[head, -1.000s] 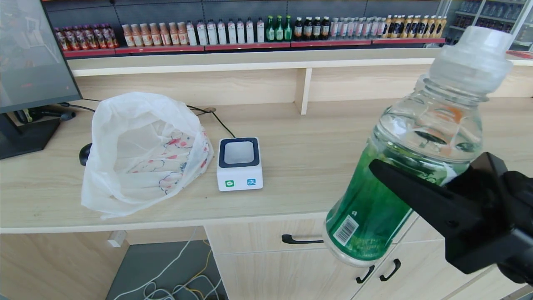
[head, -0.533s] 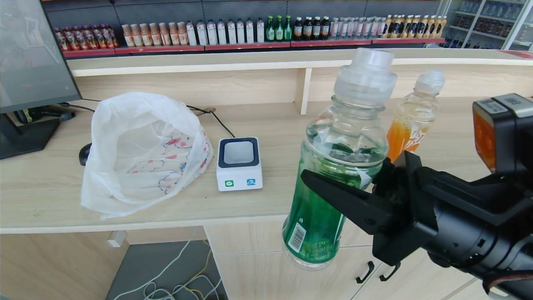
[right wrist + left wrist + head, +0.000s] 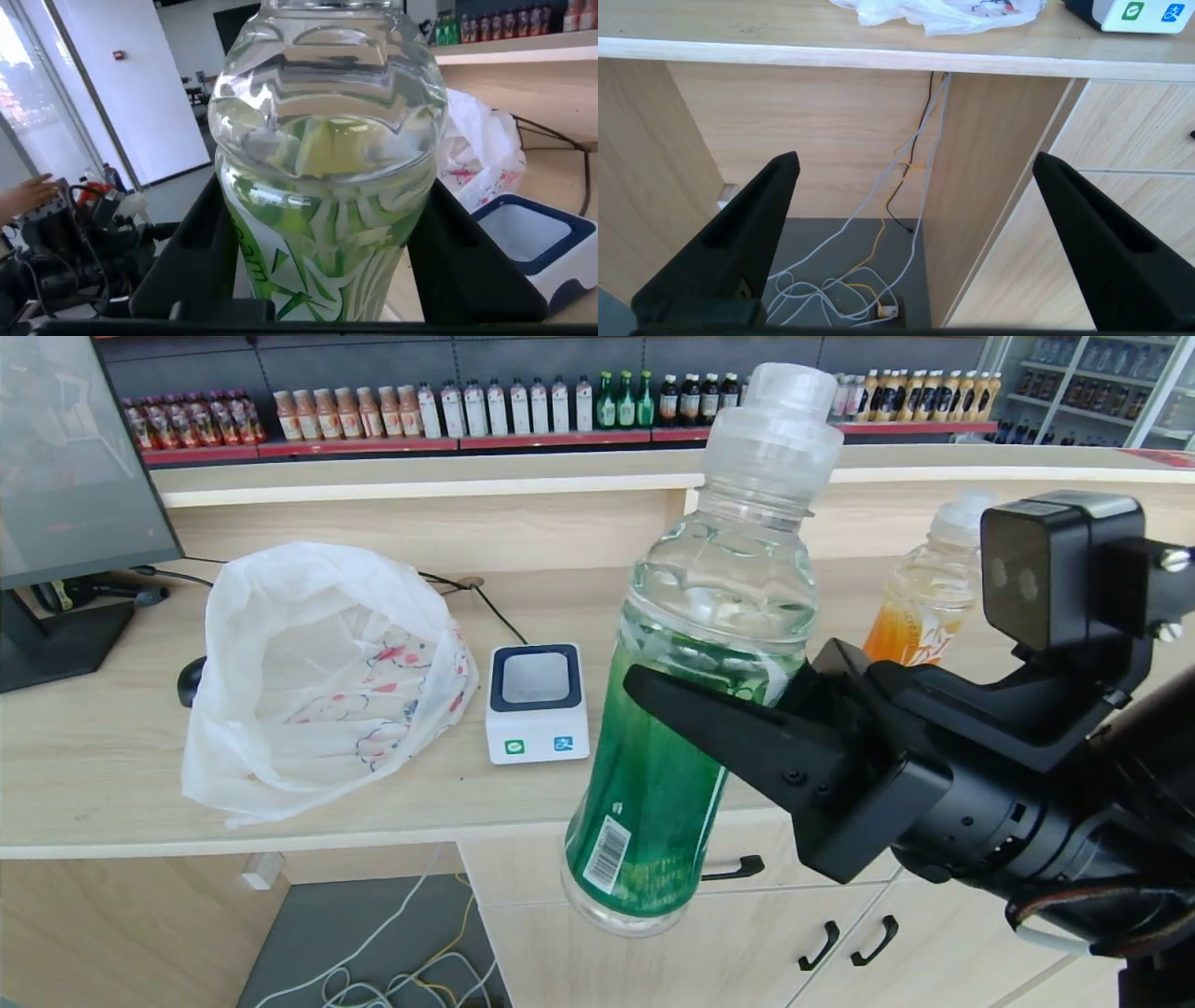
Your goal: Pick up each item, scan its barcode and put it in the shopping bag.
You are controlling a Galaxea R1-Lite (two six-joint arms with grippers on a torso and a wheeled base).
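The right gripper (image 3: 672, 686) is clamped around the clear plastic bottle with the green label (image 3: 695, 616), held right of the white box scanner (image 3: 537, 702); its barcode (image 3: 607, 842) should probably be turned down toward the scanner's window

- A shop, seen from behind the checkout.
- Long shelves (image 3: 373, 444) along the back wall carry rows of bottled drinks (image 3: 523, 407).
- On the pale wooden counter (image 3: 112, 756) sit a small white barcode scanner (image 3: 537, 703) and an open plastic shopping bag (image 3: 317, 672).
- A monitor (image 3: 75, 457) stands at the counter's left end.
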